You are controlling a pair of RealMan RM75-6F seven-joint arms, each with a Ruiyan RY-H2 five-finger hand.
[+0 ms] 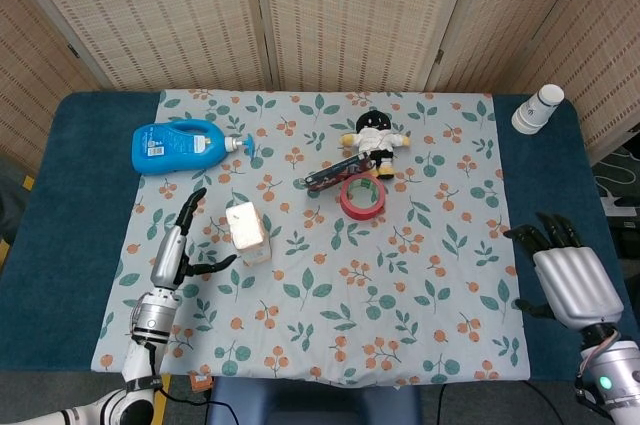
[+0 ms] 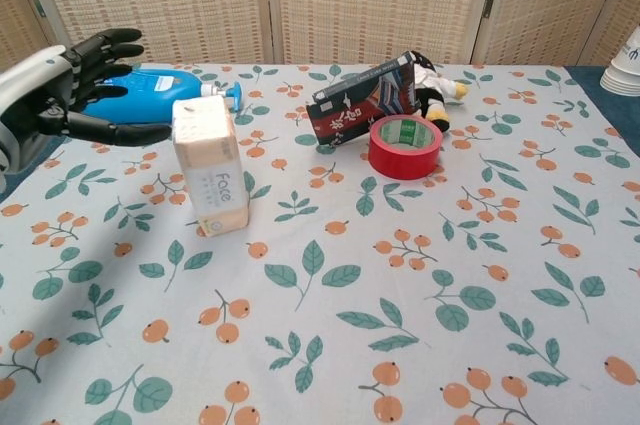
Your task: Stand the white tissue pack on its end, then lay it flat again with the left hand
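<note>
The tissue pack (image 2: pixel 210 167) stands upright on its end on the floral cloth (image 2: pixel 420 275), alone, with nothing touching it. The left hand (image 2: pixel 75 85) hovers just beside it on the left, apart from it, fingers spread and holding nothing. Behind the hand lies one blue bottle (image 2: pixel 150 93). To the pack's right sit one roll of red tape (image 2: pixel 405 147), one dark packet (image 2: pixel 362 100) leaning up, and one small doll (image 2: pixel 437 92). The right hand (image 1: pixel 570 280) hovers near the table's right edge, fingers apart, empty. One stack of paper cups (image 1: pixel 537 109) stands at the far right corner.
</note>
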